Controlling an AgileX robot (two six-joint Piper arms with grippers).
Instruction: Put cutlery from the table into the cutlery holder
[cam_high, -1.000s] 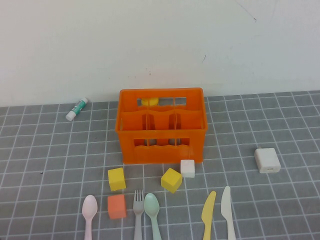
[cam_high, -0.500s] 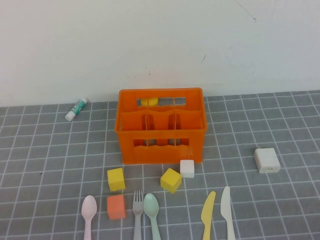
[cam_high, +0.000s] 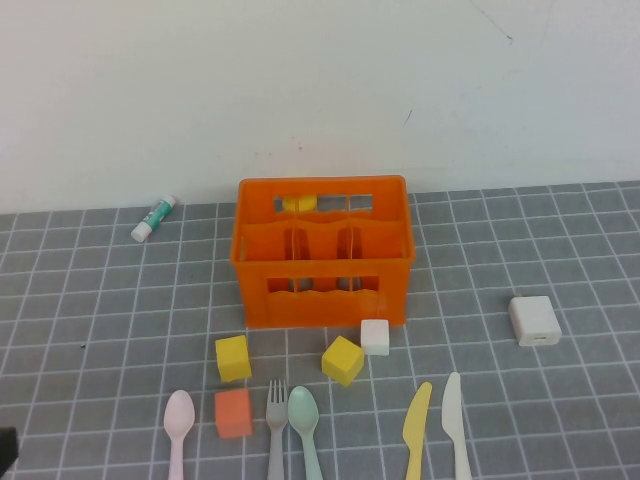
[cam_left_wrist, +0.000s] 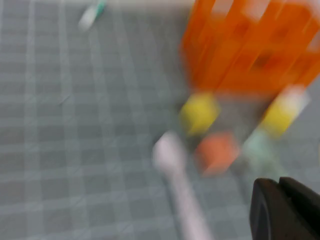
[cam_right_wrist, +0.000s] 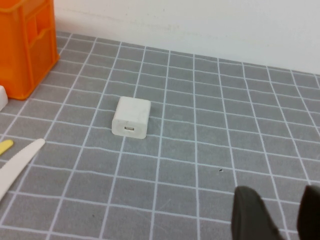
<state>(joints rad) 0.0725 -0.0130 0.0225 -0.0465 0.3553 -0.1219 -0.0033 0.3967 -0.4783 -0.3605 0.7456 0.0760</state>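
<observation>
My left gripper (cam_high: 5, 450) shows in the high view only as a dark edge at the near left corner of the table (cam_high: 90, 300); in the left wrist view its fingertips (cam_left_wrist: 287, 210) are a blurred dark mass, and I cannot tell whether they are apart or together. A green and white tube (cam_high: 153, 218) lies at the far left by the wall. Along the near edge, the pale pink spoon (cam_high: 179, 428) lies first, just beside an orange cube (cam_high: 233, 412), with a yellow cube (cam_high: 233, 357) behind that. The grey fork (cam_high: 277, 425) and mint green spoon (cam_high: 305, 425) lie side by side, almost touching. The cutlery holder (cam_high: 323, 265) stands upright at centre, well behind the cutlery, with something yellow behind it, seen through an opening in its back wall. A second yellow cube (cam_high: 343, 360) and a small white cube (cam_high: 375, 336) sit just in front of it, the white one at its near right corner. The yellow knife (cam_high: 415, 432) and white knife (cam_high: 456, 425) lie close together, apart from the spoons. A white square block (cam_high: 533, 320) rests to the right, clear of everything. My right gripper (cam_right_wrist: 272, 212) appears only in the right wrist view, above bare table near that block, fingers apart and holding nothing.
</observation>
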